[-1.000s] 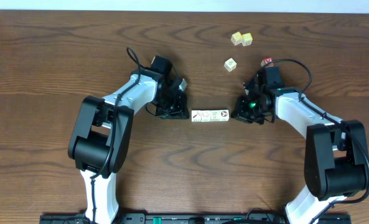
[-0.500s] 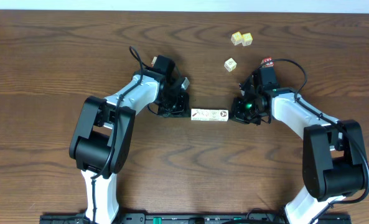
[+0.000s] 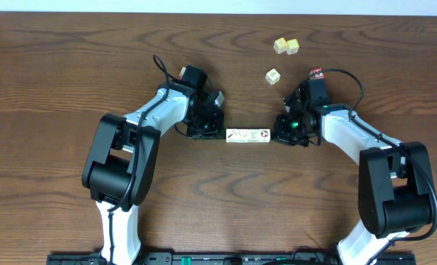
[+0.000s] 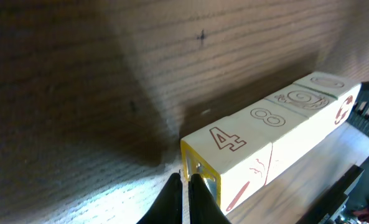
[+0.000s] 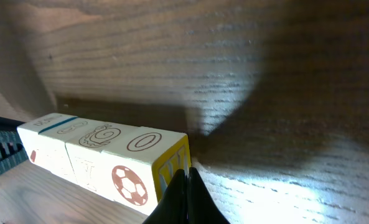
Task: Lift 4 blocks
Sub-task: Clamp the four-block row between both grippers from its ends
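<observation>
Four white-faced blocks lie end to end in one row at the table's middle. My left gripper is shut, and its tip presses the row's left end. My right gripper is also shut and presses the right end. In the left wrist view the gripper's tip meets the yellow-edged end of the block marked 4. In the right wrist view the gripper's tip touches the end of the block with the football print. I cannot tell whether the row is off the table.
Two pale yellow cubes sit at the back right, with another small cube nearer. A cube with a red face shows just behind the right arm. Cables loop above both wrists.
The right gripper has slid a little left and back, pressing against the row's right end. The left arm has shifted slightly. The row stays in nearly the same place.
</observation>
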